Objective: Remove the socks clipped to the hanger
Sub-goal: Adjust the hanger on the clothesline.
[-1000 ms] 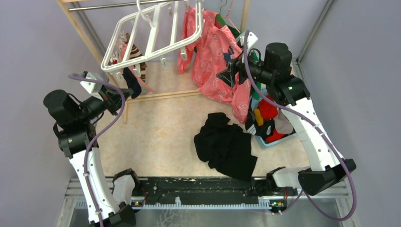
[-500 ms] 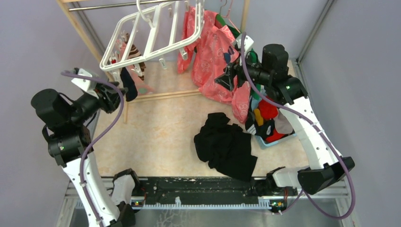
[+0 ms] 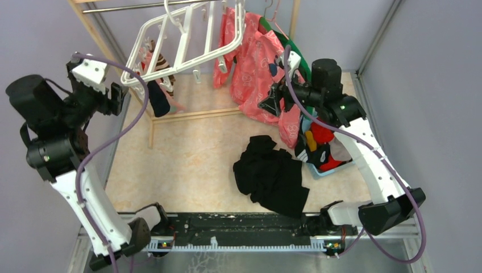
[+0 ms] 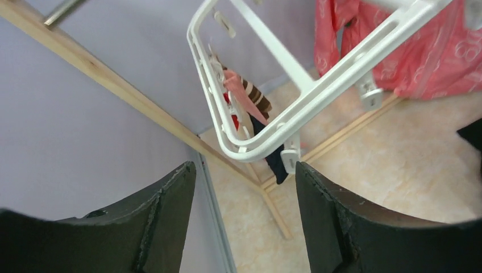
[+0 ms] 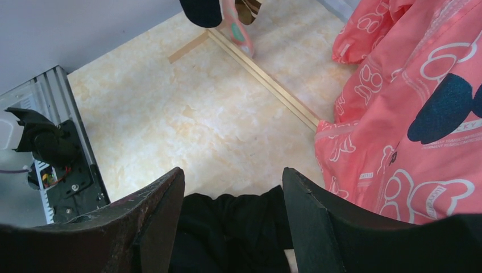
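Under the left corner of the hanger (image 3: 187, 62), the socks (image 3: 158, 98) hang clipped. The left pincer (image 3: 118, 96) stands apart, empty, near them; the right pincer (image 3: 271, 101) is apart too, holding nothing. Grip one sock low and pull steadily down so the clip releases.

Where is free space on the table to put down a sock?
Free: the bare table left of the black cloth heap, before the wooden bar. Crowded: the right side, with heap, blue basket, pink shirt.
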Robot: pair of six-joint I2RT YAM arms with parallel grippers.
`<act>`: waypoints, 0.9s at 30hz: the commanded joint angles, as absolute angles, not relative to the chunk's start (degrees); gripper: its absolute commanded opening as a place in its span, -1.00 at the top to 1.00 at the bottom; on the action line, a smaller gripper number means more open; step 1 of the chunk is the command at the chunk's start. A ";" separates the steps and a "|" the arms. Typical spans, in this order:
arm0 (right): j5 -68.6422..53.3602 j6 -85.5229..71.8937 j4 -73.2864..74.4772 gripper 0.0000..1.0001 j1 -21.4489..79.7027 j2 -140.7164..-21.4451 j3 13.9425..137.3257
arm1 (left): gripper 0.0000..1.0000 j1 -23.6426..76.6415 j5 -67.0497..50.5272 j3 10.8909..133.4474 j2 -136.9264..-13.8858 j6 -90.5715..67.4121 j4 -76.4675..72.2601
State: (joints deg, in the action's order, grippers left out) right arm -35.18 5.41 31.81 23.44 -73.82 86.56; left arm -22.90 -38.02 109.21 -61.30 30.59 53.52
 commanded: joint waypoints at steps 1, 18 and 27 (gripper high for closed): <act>-36.30 6.98 29.90 -0.29 23.03 -71.70 86.39 | -0.41 -23.05 -40.12 113.32 -66.93 45.94 65.61; -39.20 4.51 28.26 -0.29 23.03 -73.93 85.82 | 0.03 -22.96 -43.15 109.64 -70.22 61.11 64.19; -38.96 4.48 29.37 -0.29 23.03 -74.54 87.37 | 0.20 -21.52 -47.25 109.29 -71.45 60.55 60.71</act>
State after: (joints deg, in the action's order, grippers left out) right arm -37.85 4.78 31.11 23.44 -74.63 84.75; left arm -22.50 -43.20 109.38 -71.37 59.68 63.31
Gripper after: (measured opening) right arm 0.646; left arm 0.416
